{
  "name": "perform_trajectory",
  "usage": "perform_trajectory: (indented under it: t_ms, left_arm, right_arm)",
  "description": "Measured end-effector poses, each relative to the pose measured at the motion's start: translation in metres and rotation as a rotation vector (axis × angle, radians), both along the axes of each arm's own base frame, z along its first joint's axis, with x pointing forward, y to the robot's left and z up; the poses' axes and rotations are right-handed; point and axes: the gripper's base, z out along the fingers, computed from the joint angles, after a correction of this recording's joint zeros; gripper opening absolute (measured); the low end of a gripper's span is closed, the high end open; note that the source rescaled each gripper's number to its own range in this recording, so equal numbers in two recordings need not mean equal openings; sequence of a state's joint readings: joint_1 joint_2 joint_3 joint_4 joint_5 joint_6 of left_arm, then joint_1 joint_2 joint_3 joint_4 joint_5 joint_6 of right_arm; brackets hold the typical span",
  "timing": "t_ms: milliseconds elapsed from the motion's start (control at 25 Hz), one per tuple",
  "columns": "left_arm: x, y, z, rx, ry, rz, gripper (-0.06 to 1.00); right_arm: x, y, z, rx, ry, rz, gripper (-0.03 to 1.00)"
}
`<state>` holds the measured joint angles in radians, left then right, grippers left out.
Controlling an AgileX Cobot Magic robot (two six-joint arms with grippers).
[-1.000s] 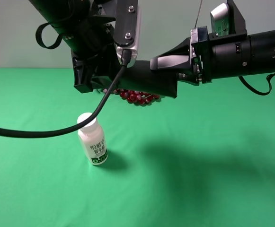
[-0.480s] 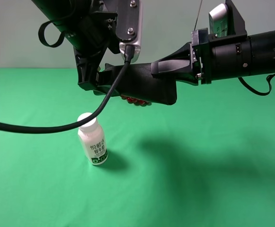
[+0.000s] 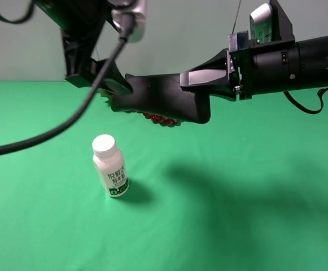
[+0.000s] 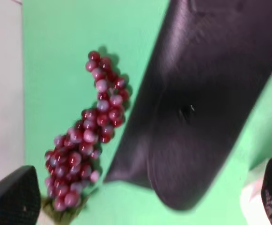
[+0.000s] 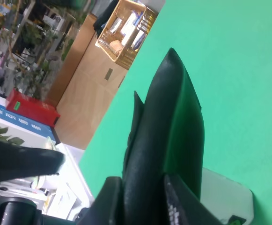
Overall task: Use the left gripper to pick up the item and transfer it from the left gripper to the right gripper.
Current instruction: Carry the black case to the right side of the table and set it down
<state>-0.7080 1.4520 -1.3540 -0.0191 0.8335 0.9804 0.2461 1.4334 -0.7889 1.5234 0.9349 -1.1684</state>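
Note:
The item (image 3: 164, 99), a matte black elongated soft case, hangs level in the air above the green cloth. My right gripper (image 3: 200, 80) is shut on its right end; the right wrist view shows the case (image 5: 159, 136) clamped between the fingers (image 5: 110, 201). My left gripper (image 3: 112, 90) is open at the case's left end, its arm drawn up and to the left. In the left wrist view the case (image 4: 206, 93) lies clear of the spread fingertips (image 4: 11, 197).
A white-capped bottle (image 3: 110, 168) stands on the green cloth (image 3: 237, 214), below and left of the case. A red grape bunch (image 3: 162, 119) lies on the cloth behind and under the case, also in the left wrist view (image 4: 86, 136). A black cable (image 3: 51, 132) loops down at left.
My left gripper has let go of the case and its arm has risen and pulled back to the left. The right gripper stays shut on the case, which has hardly moved.

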Motion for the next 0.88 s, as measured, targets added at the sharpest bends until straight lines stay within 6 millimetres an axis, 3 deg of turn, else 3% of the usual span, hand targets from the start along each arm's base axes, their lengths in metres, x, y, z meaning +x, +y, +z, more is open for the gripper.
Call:
perform_trajectory:
  t_ms: [320,680,880]
  left_arm:
    - [-0.026,0.036,0.033,-0.014,-0.017,0.208,0.88]
    - [-0.074,0.081,0.062,-0.101,0.096,0.471,0.88]
    - [-0.103,0.106,0.059,-0.198,0.117,0.58,0.88]
  right_arm:
    - [0.0,0.0,0.001,0.009,0.002,-0.007,0.07]
    - [0.001,0.0,0.001,0.012,0.006,-0.011,0.06]
    - [0.001,0.0,0.001,0.012,0.006,-0.011,0.06]
